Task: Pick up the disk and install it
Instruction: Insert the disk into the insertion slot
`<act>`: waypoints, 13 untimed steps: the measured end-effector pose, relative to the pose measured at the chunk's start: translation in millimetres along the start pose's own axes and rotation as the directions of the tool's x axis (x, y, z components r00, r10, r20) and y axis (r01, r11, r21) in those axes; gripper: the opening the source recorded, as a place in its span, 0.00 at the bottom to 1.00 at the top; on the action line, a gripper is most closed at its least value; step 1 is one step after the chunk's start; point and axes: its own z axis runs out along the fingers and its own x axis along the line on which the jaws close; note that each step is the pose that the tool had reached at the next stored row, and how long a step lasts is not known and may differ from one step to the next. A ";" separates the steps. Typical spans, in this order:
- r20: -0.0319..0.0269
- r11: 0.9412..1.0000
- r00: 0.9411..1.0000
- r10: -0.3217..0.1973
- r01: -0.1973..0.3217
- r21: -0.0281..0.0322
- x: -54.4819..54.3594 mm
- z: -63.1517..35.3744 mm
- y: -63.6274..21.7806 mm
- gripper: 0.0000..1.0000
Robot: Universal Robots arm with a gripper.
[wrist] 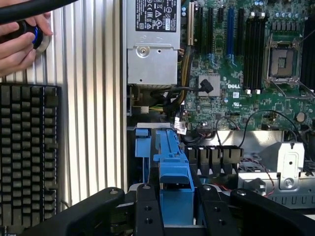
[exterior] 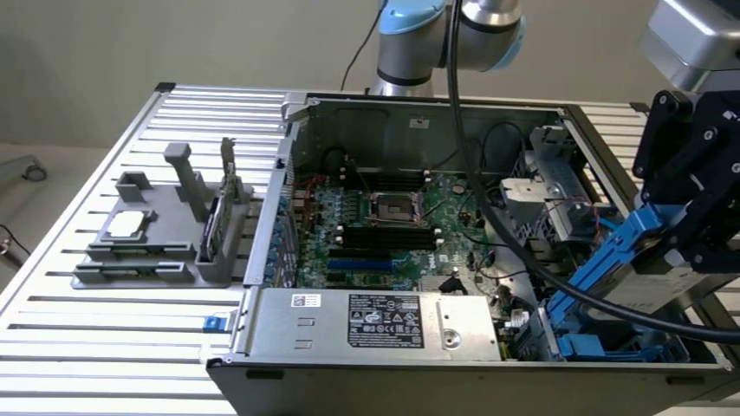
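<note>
The disk [exterior: 639,288], a silver-grey drive in a bright blue carrier [exterior: 613,251], hangs tilted above the front corner of the open computer case [exterior: 303,113] on the exterior view's right. My gripper [exterior: 682,256] is shut on it from above. In the wrist view the blue carrier [wrist: 173,164] sits clamped between the two black fingers [wrist: 147,211] of my gripper [wrist: 178,212]. It points down toward the blue drive bay [wrist: 141,146] beside the power supply. The same bay [exterior: 607,351] lies just under the disk.
A grey fixture [exterior: 151,260] on the exterior view's left holds a square chip [exterior: 127,224] and a thin dark card on edge [exterior: 225,195]. The power supply [exterior: 370,321], motherboard [exterior: 387,221] and cables crowd the case. A person's hand [wrist: 17,42] rests near a keyboard [wrist: 27,152].
</note>
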 end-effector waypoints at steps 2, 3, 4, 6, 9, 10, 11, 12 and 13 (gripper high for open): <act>0.000 1.000 1.000 0.000 0.000 0.000 0.1 1.1 0.0 0.33; 0.000 1.000 1.000 0.000 0.000 0.000 0.1 1.6 0.0 0.33; 0.000 1.000 1.000 0.000 0.000 0.000 0.1 2.1 0.0 0.33; 0.000 1.000 1.000 0.000 0.000 0.000 0.2 3.1 0.0 0.33; 0.002 1.000 1.000 -0.001 0.001 0.000 0.4 4.2 0.1 0.33; 0.002 1.000 1.000 -0.002 0.002 0.000 0.5 4.5 0.1 0.33; 0.002 1.000 1.000 -0.003 0.003 0.000 0.5 4.9 0.1 0.33; 0.003 1.000 1.000 -0.005 0.005 0.000 0.6 5.3 0.1 0.33; 0.003 1.000 1.000 -0.007 0.007 0.000 0.7 5.8 0.1 0.33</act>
